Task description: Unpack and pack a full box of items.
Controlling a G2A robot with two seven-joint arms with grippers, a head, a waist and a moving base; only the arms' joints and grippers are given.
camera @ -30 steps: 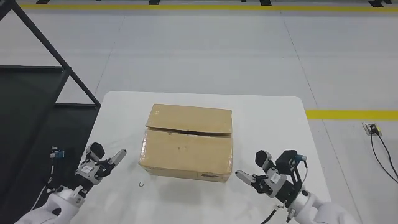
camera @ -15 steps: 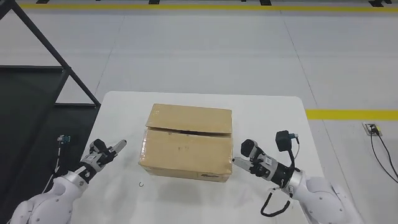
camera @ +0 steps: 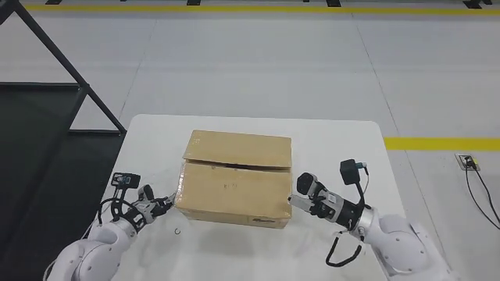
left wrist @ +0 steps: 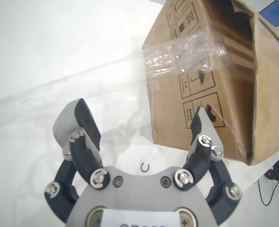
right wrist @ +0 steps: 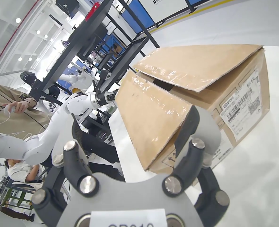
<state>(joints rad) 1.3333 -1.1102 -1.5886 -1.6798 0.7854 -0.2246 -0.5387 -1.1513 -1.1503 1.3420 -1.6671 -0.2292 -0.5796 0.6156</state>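
Observation:
A brown cardboard box (camera: pixel 234 176) sits mid-table with its top flaps folded down and clear tape along the seam. The far flap stands slightly raised (right wrist: pixel 201 72). My left gripper (camera: pixel 162 201) is low over the table just off the box's left end (left wrist: pixel 201 72), open, with nothing between its fingers (left wrist: pixel 87 121). My right gripper (camera: pixel 297 197) is at the box's right front corner. It is open, and in the right wrist view the box's corner edge (right wrist: pixel 163 138) lies between its fingers (right wrist: pixel 201 128).
A small metal ring (left wrist: pixel 144 167) lies on the white table (camera: pixel 344 140) near the left gripper, also the ring (camera: pixel 179 230) in front of the box. A black metal rack (camera: pixel 47 55) stands off the table's left side.
The left gripper has moved in toward the box, to the right up to its left end; the right gripper has shifted only slightly at its right front corner.

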